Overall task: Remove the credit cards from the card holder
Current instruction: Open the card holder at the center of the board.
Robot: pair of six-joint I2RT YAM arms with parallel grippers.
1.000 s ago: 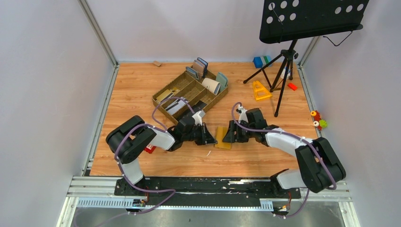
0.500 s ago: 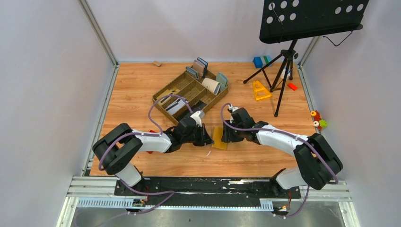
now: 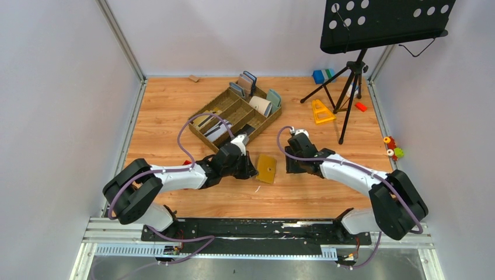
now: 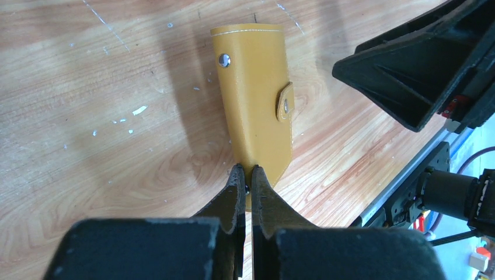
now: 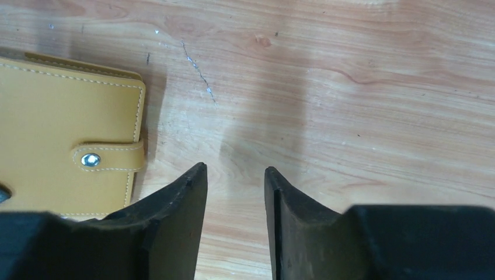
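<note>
While the left gripper (image 4: 246, 174) is pinching an edge of the seemingly light, pliable wallet (image 4: 251, 122), the right gripper (image 5: 234, 169) is hovering spread beside it, probably needing the snap tab (image 5: 108, 158).

Pale grey walls (image 3: 58, 87), wood-grain tabletop (image 3: 163, 111) (scuffed), black music stand (image 3: 385, 23) back right.

- Your top view looks down from above the near edge over the whole surface (image 3: 163, 111).
- Both wrist views sit close, facing down; all share the card holder (image 3: 267, 168).
</note>
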